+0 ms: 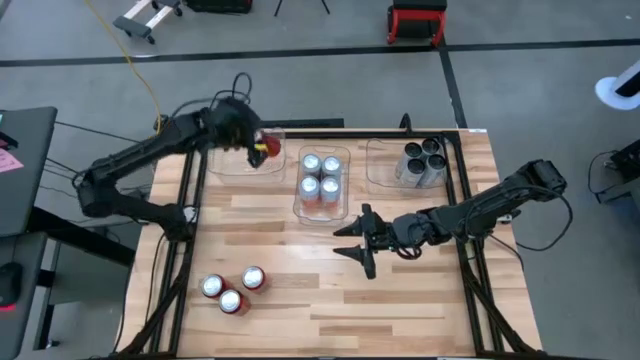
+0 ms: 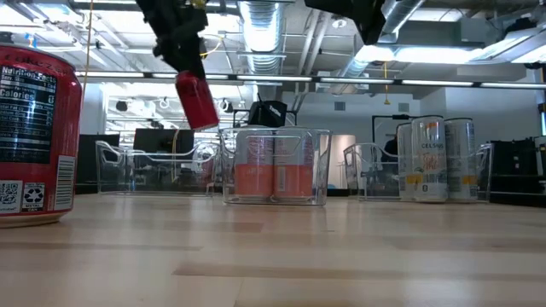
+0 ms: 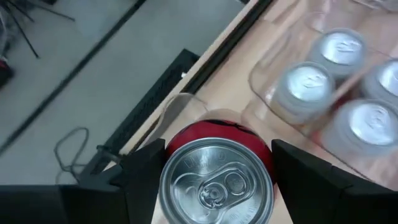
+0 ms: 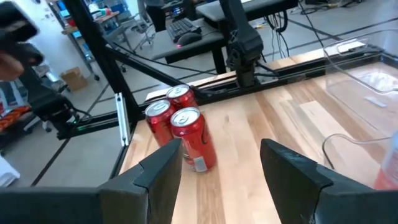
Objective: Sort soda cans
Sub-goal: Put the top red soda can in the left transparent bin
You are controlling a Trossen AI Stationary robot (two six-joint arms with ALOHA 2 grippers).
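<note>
My left gripper is shut on a red soda can with a silver top, held in the air above the clear bin at the far left. In the low view the can hangs tilted under the gripper. My right gripper stands open near the table's middle with nothing between its fingers. Three more red soda cans stand upright on the table at the near left; the right wrist view shows these cans too. My left gripper pinches the red can's upper side wall between its two fingers, one on each side just below the silver top. The fingers come slanting down from above. The can is lifted clear and tilted, its bottom end above the far-left bin.
A middle clear bin holds several silver-topped cans. A right clear bin holds four dark-topped cans. Dark frame rails run along the table's left and right sides. Bare wood lies between the bins and the near edge.
</note>
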